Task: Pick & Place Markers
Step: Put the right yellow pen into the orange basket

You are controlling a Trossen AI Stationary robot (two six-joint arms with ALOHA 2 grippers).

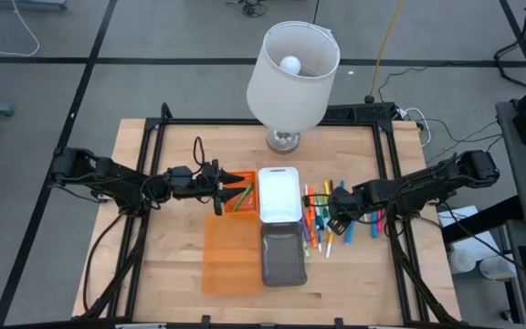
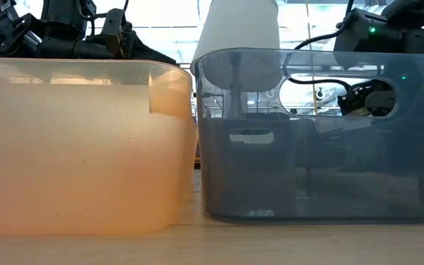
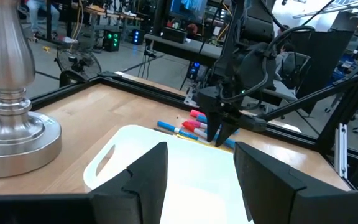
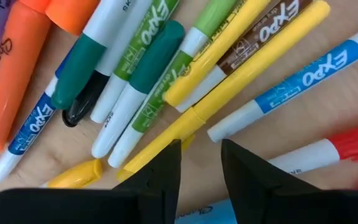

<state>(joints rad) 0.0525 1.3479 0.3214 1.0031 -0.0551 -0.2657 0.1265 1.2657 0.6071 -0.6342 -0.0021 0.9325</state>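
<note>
The right pincer [image 1: 340,222], released and empty, is held low over the markers [image 1: 322,217] heaped by the counter's right edge, where one marker should be straddled squarely before closing, while the left pincer [image 1: 233,194], parted and empty, is poised above the orange tray [image 1: 229,258].

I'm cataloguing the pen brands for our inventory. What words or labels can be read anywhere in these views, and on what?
"EXPO" on the blue-banded white marker.
"EXPO" on the brown-labelled marker.
"EXPO" on the green-labelled marker.
"EXPO" on the blue-labelled marker.
"Sharpie", partly cut off, on the orange highlighter.
A few printed letters on the white marker at the frame edge are unreadable.
Nothing is readable in the high, low or left wrist views.
</note>
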